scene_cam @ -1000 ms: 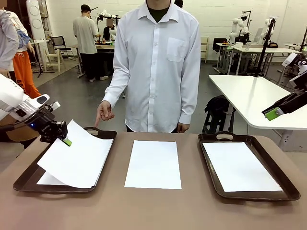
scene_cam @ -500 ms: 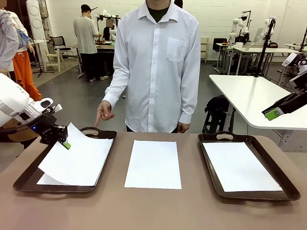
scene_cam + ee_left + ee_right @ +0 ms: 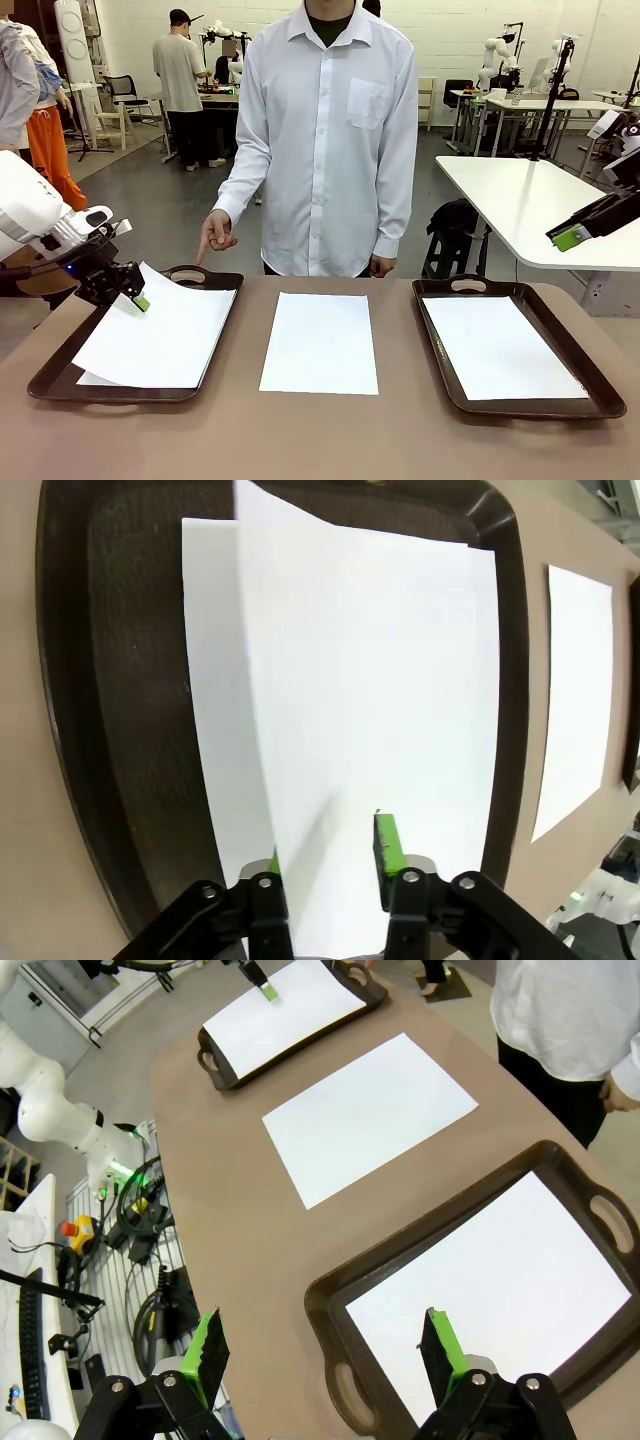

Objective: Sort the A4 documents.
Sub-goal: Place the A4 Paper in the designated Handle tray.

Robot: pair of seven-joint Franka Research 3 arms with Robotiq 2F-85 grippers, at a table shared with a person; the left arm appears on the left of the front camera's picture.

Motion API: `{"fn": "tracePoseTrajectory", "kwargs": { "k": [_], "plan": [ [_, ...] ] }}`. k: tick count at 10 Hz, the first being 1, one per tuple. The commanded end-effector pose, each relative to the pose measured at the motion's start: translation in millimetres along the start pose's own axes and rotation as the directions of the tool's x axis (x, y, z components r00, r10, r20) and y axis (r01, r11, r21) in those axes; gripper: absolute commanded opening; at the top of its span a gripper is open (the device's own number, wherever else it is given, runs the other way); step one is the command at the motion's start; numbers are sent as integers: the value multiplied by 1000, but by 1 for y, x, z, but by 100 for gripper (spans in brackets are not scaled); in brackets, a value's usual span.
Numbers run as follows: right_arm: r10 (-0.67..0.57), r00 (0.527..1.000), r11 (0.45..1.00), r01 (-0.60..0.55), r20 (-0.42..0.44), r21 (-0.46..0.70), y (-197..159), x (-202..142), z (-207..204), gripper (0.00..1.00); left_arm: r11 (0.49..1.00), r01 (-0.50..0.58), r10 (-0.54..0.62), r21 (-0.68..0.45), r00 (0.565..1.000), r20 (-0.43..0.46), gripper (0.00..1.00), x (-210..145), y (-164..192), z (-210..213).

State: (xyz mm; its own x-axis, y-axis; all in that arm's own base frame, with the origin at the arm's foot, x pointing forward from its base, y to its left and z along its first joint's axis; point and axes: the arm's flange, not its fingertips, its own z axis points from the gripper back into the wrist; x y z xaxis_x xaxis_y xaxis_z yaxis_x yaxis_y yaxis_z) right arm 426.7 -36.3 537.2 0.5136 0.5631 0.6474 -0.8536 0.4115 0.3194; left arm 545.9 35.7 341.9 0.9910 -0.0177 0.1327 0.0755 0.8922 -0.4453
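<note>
Settling lower than a second ago, the top A4 sheet (image 3: 160,335) is now lying almost flat in the left tray (image 3: 45,385), with only its far-left corner still lifting a little. It is lying skewed over another A4 sheet (image 3: 210,680) that is resting flat on the tray floor, and a strip of that lower sheet is showing along one side.

I am watching the left gripper (image 3: 328,838) at that raised corner. Its jaws have come apart and are standing partly parted. The edge of the top sheet is running between the green pads, hiding part of one of them, and I cannot tell whether either pad is touching the paper.

A third A4 sheet (image 3: 320,342) is lying flat on the bare brown table (image 3: 320,430), between the two trays and clear of both. A fourth A4 sheet (image 3: 500,345) is sitting squarely inside the right tray (image 3: 432,345).

The right gripper (image 3: 322,1320) is hanging high above the right tray, well away from the paper, with its jaws spread wide and gripping nothing.

A person in a white shirt is standing at the far side of the table, and the person's hand (image 3: 215,238) is pointing down toward the far handle of the left tray.
</note>
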Motion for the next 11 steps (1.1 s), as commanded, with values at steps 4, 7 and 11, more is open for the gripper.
{"fn": "tracePoseTrajectory", "kwargs": {
  "k": [4,7,11],
  "plan": [
    [8,1000,1000,-8,2,2,1,0,0,100,992,100,-100,79,995,4,87,4,-11,19],
    [8,1000,1000,-8,2,2,1,0,0,100,990,113,-115,80,993,18,100,6,-14,24],
    [8,1000,1000,-8,2,2,1,0,0,100,965,-86,105,-247,992,65,100,11,-22,25]
  ]
}}
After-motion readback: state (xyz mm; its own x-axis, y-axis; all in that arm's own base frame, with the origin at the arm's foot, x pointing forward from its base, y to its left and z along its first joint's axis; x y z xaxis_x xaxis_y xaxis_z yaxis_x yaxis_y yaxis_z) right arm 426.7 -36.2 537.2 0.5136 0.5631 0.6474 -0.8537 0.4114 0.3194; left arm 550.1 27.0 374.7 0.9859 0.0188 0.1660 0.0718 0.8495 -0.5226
